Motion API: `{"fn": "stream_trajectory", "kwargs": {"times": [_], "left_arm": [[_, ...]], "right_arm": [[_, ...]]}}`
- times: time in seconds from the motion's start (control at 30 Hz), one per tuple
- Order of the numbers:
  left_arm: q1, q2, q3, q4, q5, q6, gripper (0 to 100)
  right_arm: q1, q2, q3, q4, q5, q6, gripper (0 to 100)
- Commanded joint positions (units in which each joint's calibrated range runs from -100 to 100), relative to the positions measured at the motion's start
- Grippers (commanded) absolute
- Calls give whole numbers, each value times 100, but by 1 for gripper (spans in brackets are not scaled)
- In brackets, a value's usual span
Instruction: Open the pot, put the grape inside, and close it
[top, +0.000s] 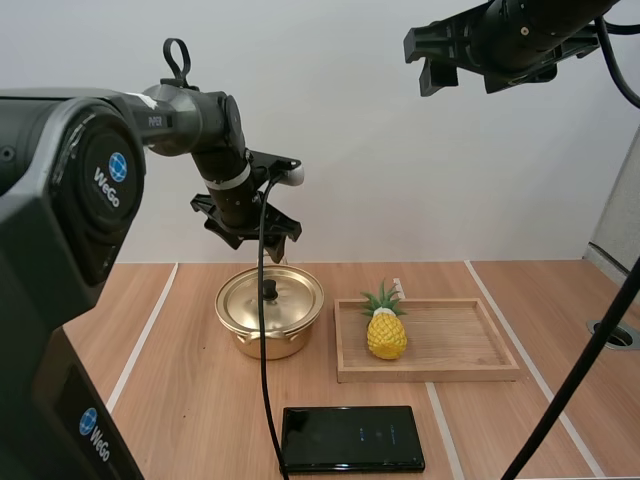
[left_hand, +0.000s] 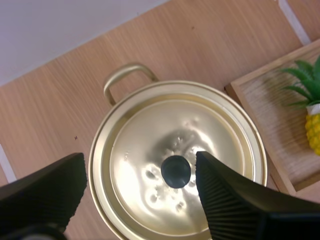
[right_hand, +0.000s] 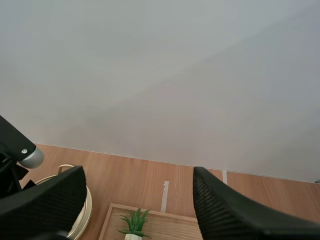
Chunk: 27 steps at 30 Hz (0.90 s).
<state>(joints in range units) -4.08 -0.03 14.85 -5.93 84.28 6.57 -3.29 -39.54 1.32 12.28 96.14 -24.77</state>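
Hovering with left fingers (left_hand: 230, 200) spread, released, the knob (left_hand: 176, 171) of the lidded pot (top: 266, 346) sitting below and between them, the pineapple (top: 386, 338) lying on the wooden tray (top: 455, 342) beyond one finger, right fingers (right_hand: 230, 215) hanging open, empty, far above the tray.

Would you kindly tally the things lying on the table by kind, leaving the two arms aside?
Pot with lid: 1
Wooden tray: 1
Pineapple: 1
Black device: 1
Total: 4
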Motion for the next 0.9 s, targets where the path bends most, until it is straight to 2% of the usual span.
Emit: {"fn": "stream_trajectory", "kwargs": {"times": [0.0, 0.13, 0.23, 0.47, 0.6, 0.8, 0.83, 0.87], "left_arm": [[5, -86, -347, -109, 55, -345, 100], [5, -86, -947, -109, 140, -1016, 100], [5, -86, -1359, -51, 160, -960, 100], [5, -86, -2400, 959, 293, -719, 100], [5, -129, -3102, 1002, 308, -962, 100], [5, -438, -3793, 1002, 45, -1112, 100], [5, -508, -3874, 1015, 26, -1112, 82], [5, -578, -3929, 1024, 2, -1130, 59]], "right_arm": [[-21, -82, -47, -16, 1, -16, 100], [-21, -82, -47, -64, 25, -16, 100], [-21, -82, -47, -120, 25, -16, 100], [-21, -82, -47, -232, 25, -16, 100], [-21, -71, -47, -233, -130, -16, 100], [-21, -71, -47, -273, -995, -161, 100], [-21, -71, -47, -273, -1133, -190, 100], [-21, -71, -47, -273, -1262, -190, 82]]}}
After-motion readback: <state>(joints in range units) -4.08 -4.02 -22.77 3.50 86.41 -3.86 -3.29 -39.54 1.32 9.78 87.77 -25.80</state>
